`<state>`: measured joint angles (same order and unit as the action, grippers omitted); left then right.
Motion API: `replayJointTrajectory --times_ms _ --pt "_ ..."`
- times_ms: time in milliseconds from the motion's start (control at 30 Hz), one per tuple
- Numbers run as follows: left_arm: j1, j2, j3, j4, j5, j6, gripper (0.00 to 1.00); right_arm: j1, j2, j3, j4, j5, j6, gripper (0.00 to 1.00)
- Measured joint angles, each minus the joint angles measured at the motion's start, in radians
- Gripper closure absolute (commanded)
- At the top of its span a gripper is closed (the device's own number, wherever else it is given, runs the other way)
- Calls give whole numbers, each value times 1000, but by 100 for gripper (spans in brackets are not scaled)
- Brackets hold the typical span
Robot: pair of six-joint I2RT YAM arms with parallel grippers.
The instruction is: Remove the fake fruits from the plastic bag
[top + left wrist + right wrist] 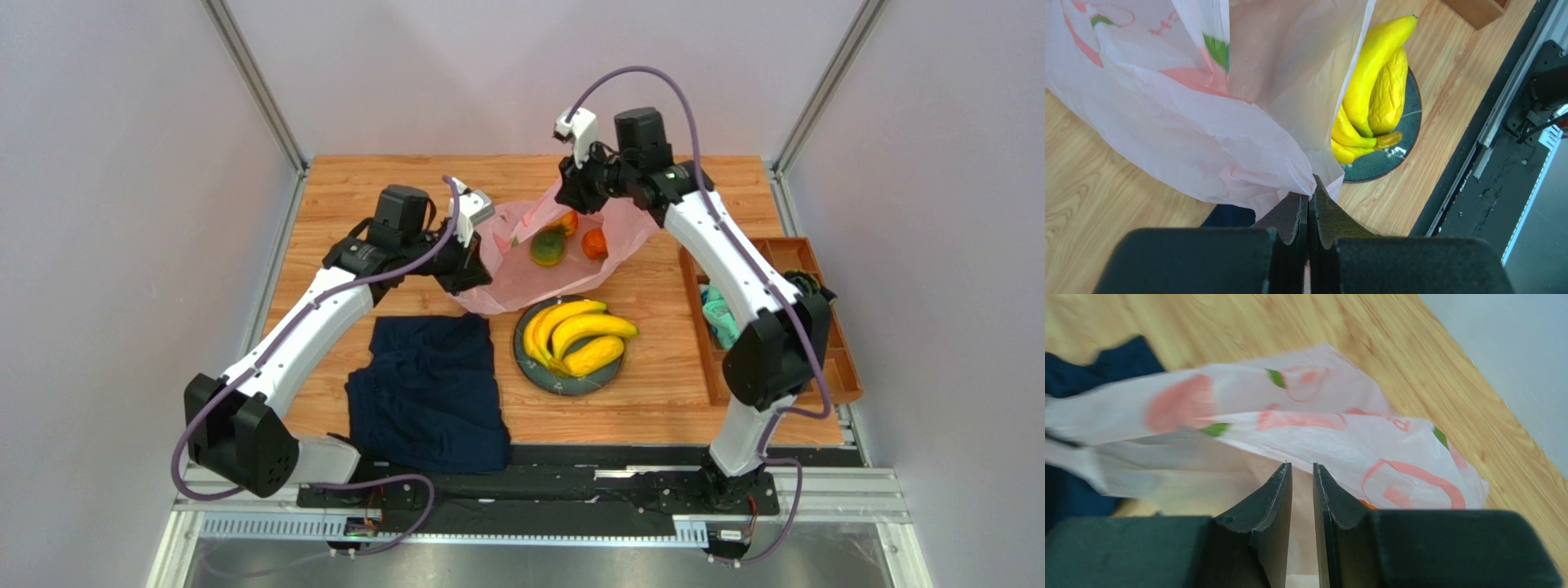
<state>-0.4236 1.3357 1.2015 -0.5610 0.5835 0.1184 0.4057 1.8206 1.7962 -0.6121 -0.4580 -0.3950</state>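
The pink plastic bag (515, 276) lies open at the table's middle. Inside it sit a green-red fruit (547, 248), an orange one (594, 244) and a reddish one (568, 222). My left gripper (472, 267) is shut on the bag's near-left film (1229, 141), which is pinched at the fingertips of the left gripper (1310, 187). My right gripper (567, 194) hangs over the bag's far rim (1321, 432). In the right wrist view the right gripper (1302, 468) has its jaws a narrow gap apart at that rim. The banana bunch (564, 321) and a long yellow piece (594, 355) lie on the dark plate (564, 386).
A dark navy folded cloth (429, 386) lies in front of the bag, left of the plate. A wooden tray (846, 368) with a teal item (718, 312) stands along the right edge. Grey walls close in the table on three sides.
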Motion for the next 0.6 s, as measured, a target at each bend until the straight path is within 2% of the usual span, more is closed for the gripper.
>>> replayJointTrajectory --times_ms 167,267,367,467,500,600 --pt "0 38 57 11 -1 -8 100 13 -125 -40 -18 -126 60 76" --pt "0 43 68 20 -1 -12 100 22 -158 -144 -29 -108 54 74" --pt "0 43 68 21 3 -27 100 30 -125 -192 -49 -43 42 71" --pt "0 43 68 26 16 -52 100 32 -52 -190 -49 34 13 56" --pt "0 43 68 27 21 -60 100 32 -23 -185 -49 65 -4 48" --pt "0 43 68 28 30 -72 100 32 70 -147 -62 156 -57 40"
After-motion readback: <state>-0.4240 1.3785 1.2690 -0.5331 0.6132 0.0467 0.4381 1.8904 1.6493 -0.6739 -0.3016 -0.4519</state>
